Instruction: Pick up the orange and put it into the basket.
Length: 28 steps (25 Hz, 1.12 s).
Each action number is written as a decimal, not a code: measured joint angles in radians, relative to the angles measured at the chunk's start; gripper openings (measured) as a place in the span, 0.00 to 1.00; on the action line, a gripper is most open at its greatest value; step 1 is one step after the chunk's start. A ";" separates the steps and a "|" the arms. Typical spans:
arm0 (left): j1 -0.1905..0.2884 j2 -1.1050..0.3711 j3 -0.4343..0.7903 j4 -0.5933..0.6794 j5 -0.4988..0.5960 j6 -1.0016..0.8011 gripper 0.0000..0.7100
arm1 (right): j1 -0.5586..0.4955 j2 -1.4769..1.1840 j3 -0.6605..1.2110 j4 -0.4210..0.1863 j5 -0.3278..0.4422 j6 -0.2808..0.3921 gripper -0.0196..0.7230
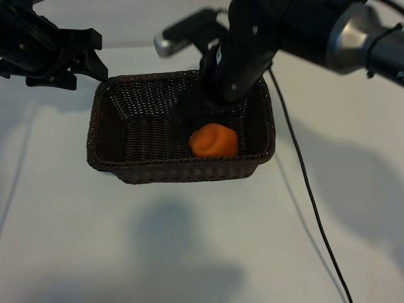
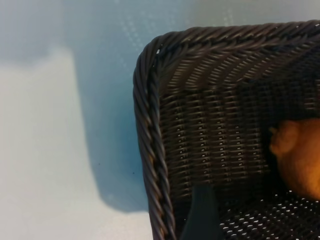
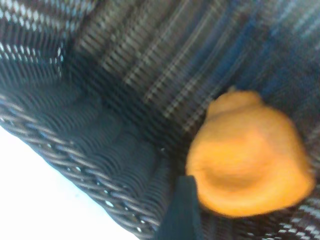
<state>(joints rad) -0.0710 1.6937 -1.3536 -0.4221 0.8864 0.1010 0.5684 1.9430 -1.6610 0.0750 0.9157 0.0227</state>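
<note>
From my station, the main job looks done: the orange (image 1: 214, 141) lies on the floor of the basket (image 1: 107, 136), in the half nearer the right arm and close to the long wall facing the outside camera. It rests on the weave alone, and nothing grips it. The right wrist camera shows it sitting free against the wicker with a dark fingertip (image 3: 181, 210) just beside it, so I judge that tool has let go.

My right tool (image 1: 205, 101) hangs inside the basket's mouth, above and just behind the orange as the outside camera sees it. The arm's bulk hides the fingers themselves in that view, so my reading of it as released rests on the wrist camera, where the fruit is plainly not pinched between anything.

The left tool (image 1: 85, 60) hovers over the bench (image 1: 202, 252) just outside the basket's far left corner, spread wide and holding nothing. Its own camera looks down on that rounded corner and catches a slice of the orange at the edge of the picture.

What I see left is housekeeping: lift the right arm clear of the rim without knocking the wall, and take it back to rest. The orange sits well below the braided rim, so I judge it unlikely to roll out.
</note>
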 joint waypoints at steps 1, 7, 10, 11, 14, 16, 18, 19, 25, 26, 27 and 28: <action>0.000 0.000 0.000 0.000 0.000 0.000 0.83 | 0.000 -0.009 -0.023 -0.020 0.021 0.010 0.84; 0.000 0.000 0.000 0.000 0.001 0.000 0.83 | 0.000 -0.024 -0.125 -0.107 0.137 0.042 0.83; 0.000 0.000 0.000 -0.014 0.002 0.000 0.83 | 0.000 -0.024 -0.133 -0.124 0.158 0.048 0.83; 0.000 0.000 0.000 -0.018 0.002 0.000 0.83 | -0.001 -0.024 -0.133 -0.124 0.163 0.050 0.83; 0.000 0.000 0.000 -0.021 0.012 0.000 0.83 | -0.013 -0.024 -0.133 -0.125 0.170 0.074 0.83; 0.000 0.000 0.000 -0.021 0.019 0.000 0.83 | -0.040 -0.024 -0.133 -0.124 0.183 0.081 0.83; 0.000 0.000 0.000 -0.021 0.020 0.000 0.83 | -0.075 -0.024 -0.133 -0.124 0.206 0.079 0.83; 0.000 0.000 0.000 -0.022 0.021 0.000 0.83 | -0.096 -0.024 -0.133 -0.124 0.221 0.074 0.83; 0.000 0.000 0.000 -0.022 0.022 0.000 0.83 | -0.206 -0.024 -0.133 -0.091 0.276 0.042 0.83; 0.000 0.000 0.000 -0.022 0.022 0.000 0.83 | -0.219 -0.024 -0.133 -0.075 0.280 0.037 0.83; 0.000 0.000 0.000 -0.022 0.022 0.000 0.83 | -0.227 -0.024 -0.133 -0.075 0.282 0.032 0.83; 0.000 0.000 0.000 -0.022 0.022 0.000 0.83 | -0.232 -0.024 -0.133 -0.075 0.284 0.027 0.83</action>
<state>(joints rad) -0.0710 1.6937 -1.3536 -0.4442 0.9083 0.1010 0.3361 1.9193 -1.7936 0.0000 1.1994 0.0495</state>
